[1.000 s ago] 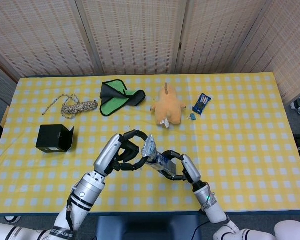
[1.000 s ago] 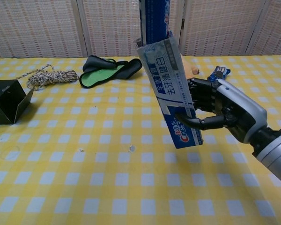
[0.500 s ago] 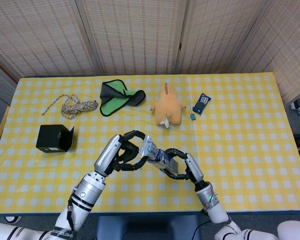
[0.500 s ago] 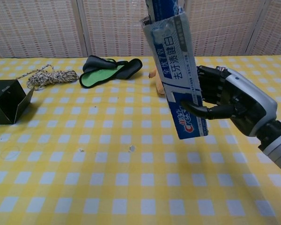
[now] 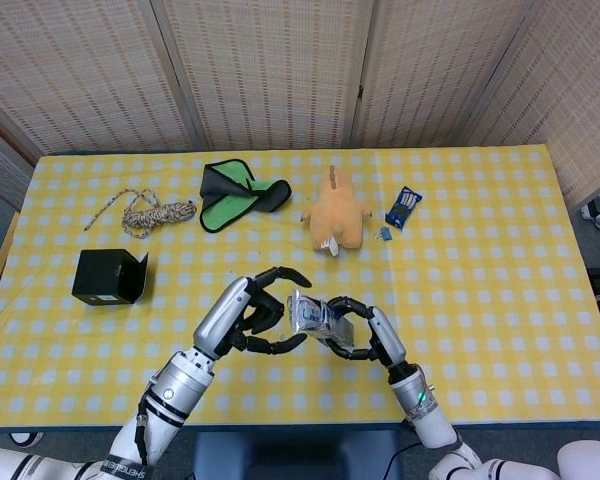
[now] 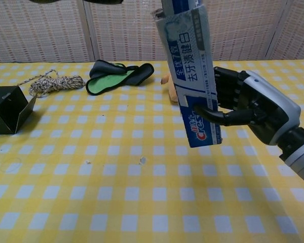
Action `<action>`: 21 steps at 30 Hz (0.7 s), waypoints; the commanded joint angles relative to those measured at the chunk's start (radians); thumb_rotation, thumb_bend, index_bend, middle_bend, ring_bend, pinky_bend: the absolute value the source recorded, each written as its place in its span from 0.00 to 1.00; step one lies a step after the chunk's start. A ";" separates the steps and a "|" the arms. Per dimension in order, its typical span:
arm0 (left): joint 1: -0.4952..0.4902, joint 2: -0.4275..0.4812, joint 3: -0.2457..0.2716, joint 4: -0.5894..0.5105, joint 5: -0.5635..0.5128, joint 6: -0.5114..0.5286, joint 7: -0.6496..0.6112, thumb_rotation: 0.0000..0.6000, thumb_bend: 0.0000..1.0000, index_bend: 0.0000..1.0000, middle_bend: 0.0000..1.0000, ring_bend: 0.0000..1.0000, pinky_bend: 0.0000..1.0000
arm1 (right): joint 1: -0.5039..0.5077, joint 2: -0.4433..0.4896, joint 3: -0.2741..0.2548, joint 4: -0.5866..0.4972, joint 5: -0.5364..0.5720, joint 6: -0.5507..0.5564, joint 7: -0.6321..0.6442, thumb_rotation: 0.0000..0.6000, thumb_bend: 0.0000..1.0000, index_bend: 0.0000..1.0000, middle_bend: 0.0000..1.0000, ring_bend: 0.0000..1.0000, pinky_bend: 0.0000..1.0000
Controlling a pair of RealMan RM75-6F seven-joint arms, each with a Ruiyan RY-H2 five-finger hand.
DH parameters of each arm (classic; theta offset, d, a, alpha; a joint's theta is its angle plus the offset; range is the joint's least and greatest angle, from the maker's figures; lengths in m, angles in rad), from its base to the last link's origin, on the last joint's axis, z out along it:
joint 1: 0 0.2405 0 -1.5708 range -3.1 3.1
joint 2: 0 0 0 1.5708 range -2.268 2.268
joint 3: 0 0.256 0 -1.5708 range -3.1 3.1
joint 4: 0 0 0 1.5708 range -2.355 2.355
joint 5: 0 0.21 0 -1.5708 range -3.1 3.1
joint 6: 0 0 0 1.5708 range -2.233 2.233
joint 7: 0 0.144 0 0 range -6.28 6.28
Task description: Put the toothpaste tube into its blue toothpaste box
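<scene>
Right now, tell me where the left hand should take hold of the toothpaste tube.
Grip the toothpaste tube by the end protruding from the top of the upright blue box, coming level from the left. The right hand grips the box's lower half, so only that top end looks free.

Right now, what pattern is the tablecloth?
Yellow and white checks; the tablecloth shows best in the head view.

Head camera looked steeply down over the whole table [image 5: 500,260] — chest camera sat low, close, facing the screen; both shared the green cloth [image 5: 230,192] [image 6: 109,81].
</scene>
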 commanded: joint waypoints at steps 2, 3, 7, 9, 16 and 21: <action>0.001 0.007 0.015 0.000 0.025 0.004 0.026 1.00 0.15 0.00 1.00 1.00 1.00 | -0.001 0.001 -0.001 -0.001 0.002 0.001 0.001 1.00 0.35 0.54 0.41 0.42 0.42; 0.001 0.006 0.018 0.000 0.026 0.002 0.026 1.00 0.14 0.00 1.00 1.00 1.00 | -0.002 0.002 -0.001 0.000 0.002 0.001 0.001 1.00 0.35 0.54 0.41 0.42 0.42; 0.000 0.009 0.016 0.000 0.028 -0.001 0.023 1.00 0.14 0.00 1.00 1.00 1.00 | -0.003 0.006 -0.003 0.000 0.002 0.002 0.004 1.00 0.35 0.54 0.41 0.42 0.42; 0.003 0.012 0.018 0.000 0.044 0.010 0.037 1.00 0.14 0.00 1.00 1.00 1.00 | -0.005 0.011 -0.004 0.000 -0.001 0.006 0.003 1.00 0.35 0.54 0.41 0.42 0.42; 0.022 0.024 0.078 0.079 0.196 0.077 0.178 1.00 0.15 0.00 0.70 0.68 0.86 | -0.011 0.054 -0.010 -0.017 -0.006 0.011 -0.035 1.00 0.35 0.54 0.41 0.42 0.42; 0.057 0.045 0.163 0.226 0.343 0.124 0.315 1.00 0.16 0.05 0.42 0.39 0.54 | -0.013 0.098 -0.006 -0.007 -0.002 0.008 -0.129 1.00 0.35 0.54 0.41 0.42 0.42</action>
